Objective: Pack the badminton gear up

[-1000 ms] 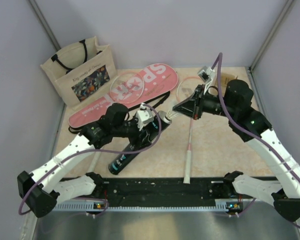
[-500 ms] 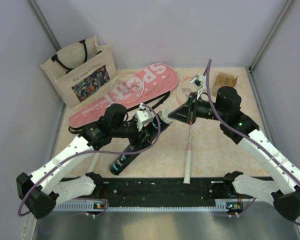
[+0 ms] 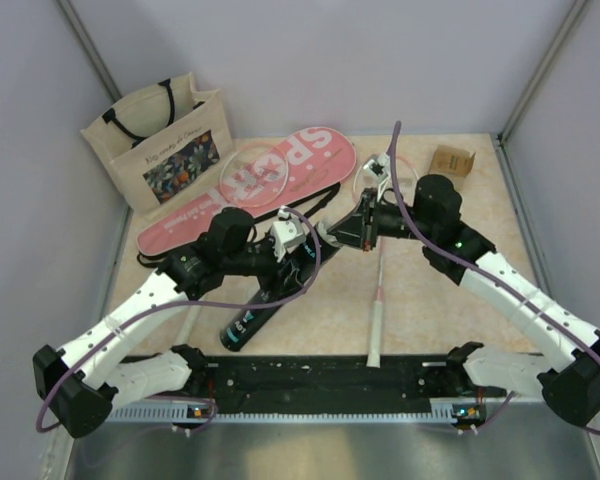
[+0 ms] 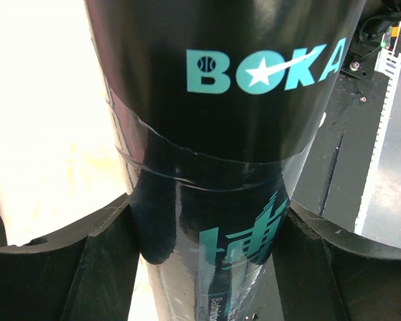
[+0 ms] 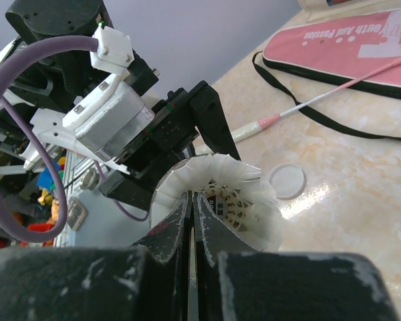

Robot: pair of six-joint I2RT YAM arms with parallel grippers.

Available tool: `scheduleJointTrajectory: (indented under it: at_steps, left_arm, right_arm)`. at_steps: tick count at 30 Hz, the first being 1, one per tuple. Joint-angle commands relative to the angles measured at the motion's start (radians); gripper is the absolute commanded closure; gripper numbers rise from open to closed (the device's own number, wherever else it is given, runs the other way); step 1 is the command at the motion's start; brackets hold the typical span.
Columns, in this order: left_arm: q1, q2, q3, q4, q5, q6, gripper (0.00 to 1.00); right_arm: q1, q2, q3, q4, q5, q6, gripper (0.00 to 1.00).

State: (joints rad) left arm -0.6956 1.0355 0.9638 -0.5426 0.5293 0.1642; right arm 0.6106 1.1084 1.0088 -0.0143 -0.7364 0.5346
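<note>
My left gripper (image 4: 210, 257) is shut on the dark tube (image 4: 234, 100), which lies tilted with its open end toward the table's middle (image 3: 280, 280). At that mouth is a white feather shuttlecock (image 5: 244, 200), skirt toward the camera. My right gripper (image 5: 191, 198) is shut on its skirt edge. How far it sits inside I cannot tell. One pink racket (image 3: 378, 290) lies right of the tube, handle toward the near edge. Another racket head (image 3: 255, 170) rests on the pink SPORT cover (image 3: 195, 215).
A beige floral tote bag (image 3: 165, 135) stands at the back left. A small brown cardboard box (image 3: 452, 160) sits at the back right. A round white cap (image 5: 285, 181) lies on the table by the tube's mouth. The cover's black strap (image 5: 334, 124) trails across the surface.
My right arm has swung left and down, carrying the shuttlecock to the tube's mouth. The left arm and the tube have barely moved.
</note>
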Motion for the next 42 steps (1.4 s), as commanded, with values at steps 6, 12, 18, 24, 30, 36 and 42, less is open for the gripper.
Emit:
scheduleJointTrajectory:
  at_steps: [6,12,18,24,30,36,42]
  left_arm:
    - [-0.005,-0.017,0.03,0.104,0.028,0.0,0.59]
    - [-0.005,-0.012,0.03,0.101,0.015,-0.002,0.6]
    - [-0.005,-0.012,0.03,0.102,-0.008,-0.002,0.61]
    - [-0.005,-0.011,0.035,0.121,-0.009,-0.002,0.62]
    - [-0.005,-0.005,0.039,0.127,-0.015,-0.002,0.62]
    - [-0.005,-0.014,0.033,0.115,-0.023,-0.009,0.62]
    - [-0.005,-0.054,0.009,0.116,-0.043,-0.025,0.63]
  right_arm:
    - [0.075,0.07,-0.004,0.016,-0.012,-0.033,1.0]
    - [0.1,0.091,-0.004,0.016,-0.004,-0.041,1.0]
    - [0.11,0.12,-0.009,0.016,-0.037,-0.047,1.0]
    - [0.109,0.153,0.01,-0.046,-0.121,-0.108,0.97]
    - [0.12,0.177,-0.009,-0.013,-0.161,-0.064,0.89]
    - [0.117,0.125,0.046,-0.079,-0.052,-0.051,0.73]
    - [0.094,0.021,0.123,-0.156,0.188,-0.005,0.48]
